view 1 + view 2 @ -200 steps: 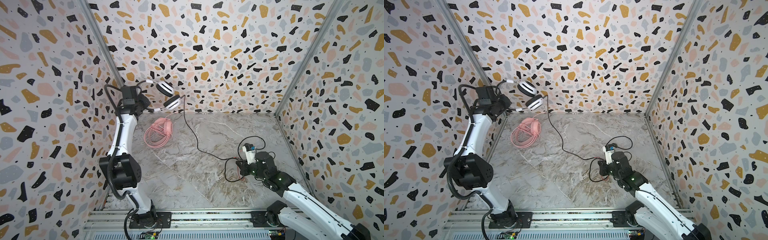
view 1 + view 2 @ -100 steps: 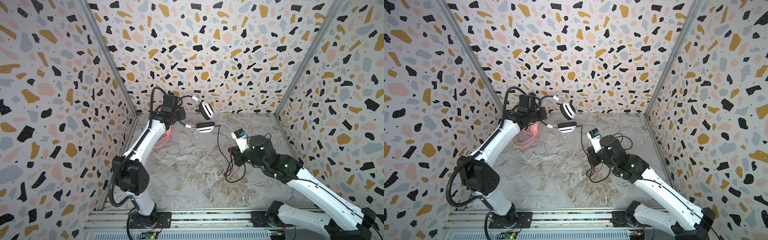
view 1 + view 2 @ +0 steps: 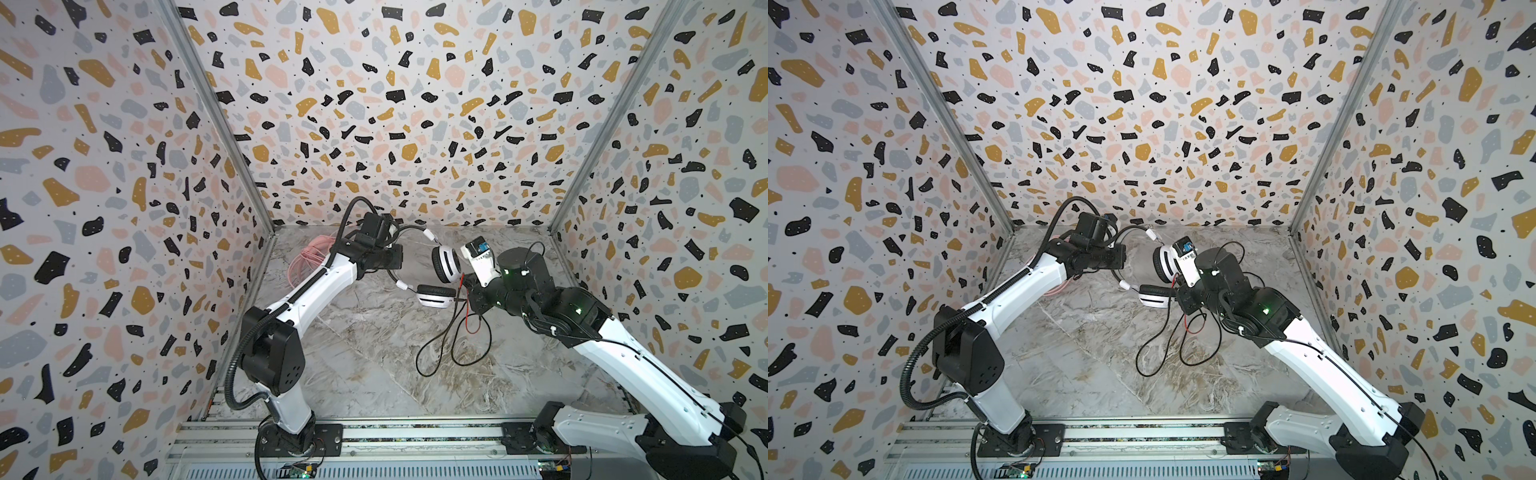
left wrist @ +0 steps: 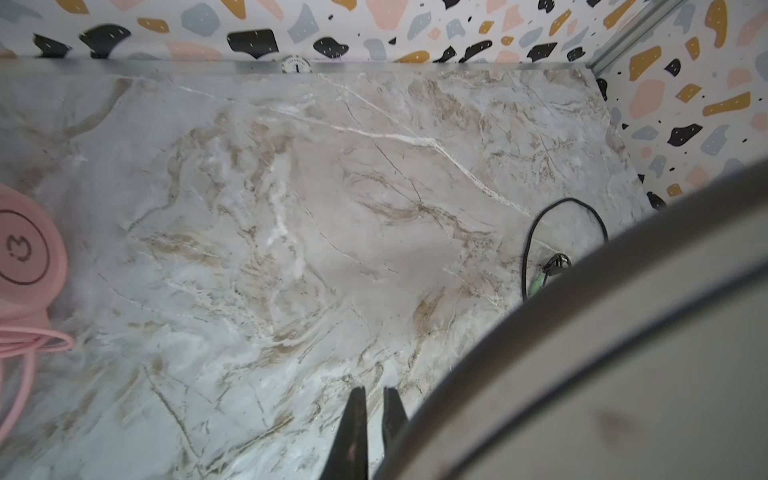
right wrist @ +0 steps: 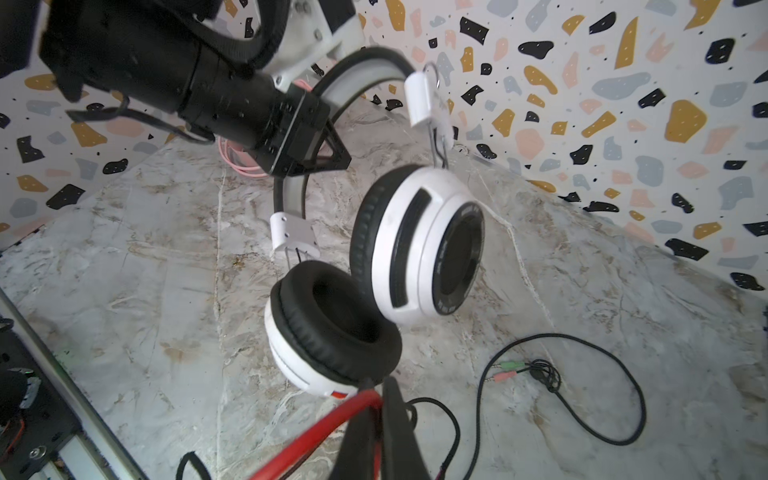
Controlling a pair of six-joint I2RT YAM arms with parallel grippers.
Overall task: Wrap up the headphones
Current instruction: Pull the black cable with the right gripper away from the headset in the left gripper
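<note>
While both arms are closing in from opposite sides, they are now meeting over the middle of the surface [image 3: 365,386] rather than working well apart. The left tool [image 3: 390,266] is staying pressed together on the headband of the white-and-black headset [image 3: 445,263]. It is carrying that headset from the back left corner to the centre, where it is hanging clear of the surface. The right tool [image 3: 466,293], no longer low on the marble, is pinching the red cord [image 5: 328,424] just beside the lower ear cup. Whether the black cord [image 3: 417,360] is also in that pinch I cannot tell. The slack is now drooping in short loops below, so winding is looking ready to begin. The pink headset [image 3: 309,257] is lying near the back left corner, mostly hidden behind the left arm.
</note>
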